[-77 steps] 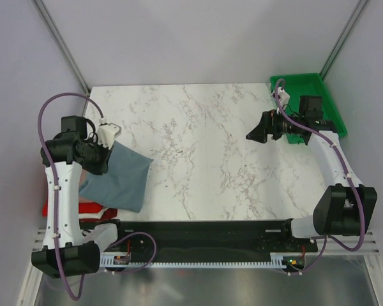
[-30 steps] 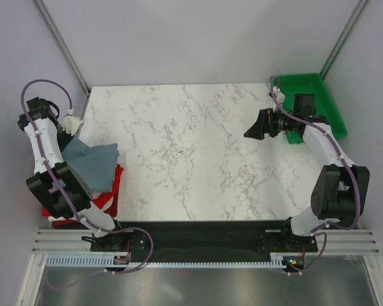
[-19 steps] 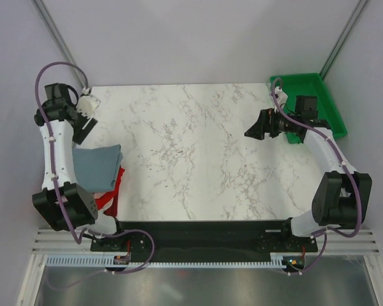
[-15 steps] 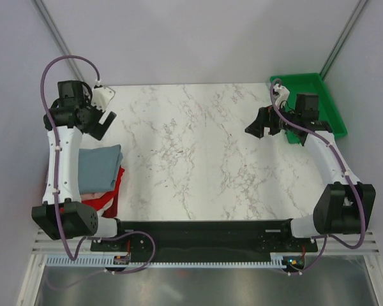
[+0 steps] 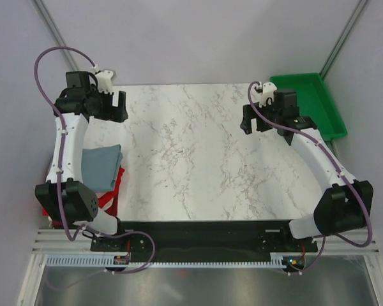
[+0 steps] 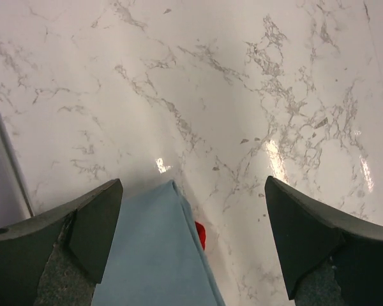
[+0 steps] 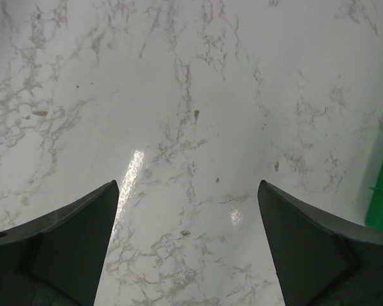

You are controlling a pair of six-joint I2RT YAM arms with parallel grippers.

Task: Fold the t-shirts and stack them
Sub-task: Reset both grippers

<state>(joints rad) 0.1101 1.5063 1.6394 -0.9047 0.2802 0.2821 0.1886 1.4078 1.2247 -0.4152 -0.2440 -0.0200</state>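
Left gripper [image 5: 117,106] is up over the far left corner of the marble table [image 5: 198,159], jaws spread wide, holding nothing; in the left wrist view its fingers [image 6: 92,217] frame bare marble and the cloth edge below. The folded blue-grey shirt [image 5: 101,166] lies at the table's left edge, on top of a red shirt [image 5: 115,188] that pokes out on its near right side, and the gripper is well apart from both. Right gripper [image 5: 247,120] hangs over the far right part of the table, jaws wide and empty, near the green tray [image 5: 316,86] in the far right corner. A whitish layer of another shirt can be made out between the blue-grey and the red.
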